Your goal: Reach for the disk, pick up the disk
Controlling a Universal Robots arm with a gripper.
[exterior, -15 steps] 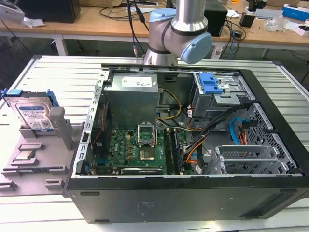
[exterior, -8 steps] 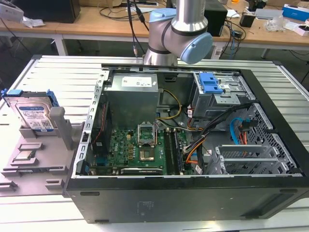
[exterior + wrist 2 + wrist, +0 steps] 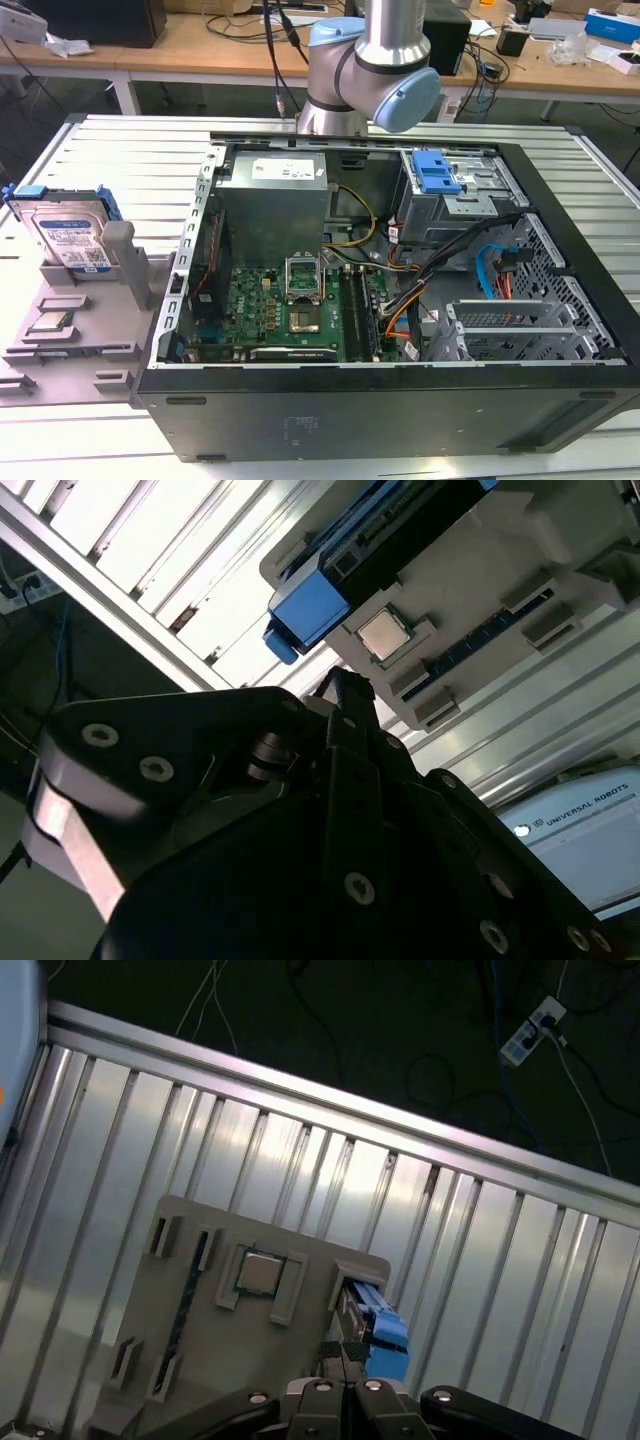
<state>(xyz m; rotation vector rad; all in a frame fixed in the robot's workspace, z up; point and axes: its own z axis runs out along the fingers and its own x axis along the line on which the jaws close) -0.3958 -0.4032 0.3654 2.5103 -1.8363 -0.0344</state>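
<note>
The disk is a silver hard drive with a white-and-blue label and a blue bracket. It stands on edge in a grey holder at the exterior view's left. In both wrist views I look down on it end-on, and its blue bracket edge marks the disk. My gripper hangs above the holder, well apart from the disk. Its fingers are shut together with nothing between them.
A small square processor chip lies in a pocket of the grey holder. An open computer case takes up the middle of the ribbed metal table. The arm's joints rise behind the case.
</note>
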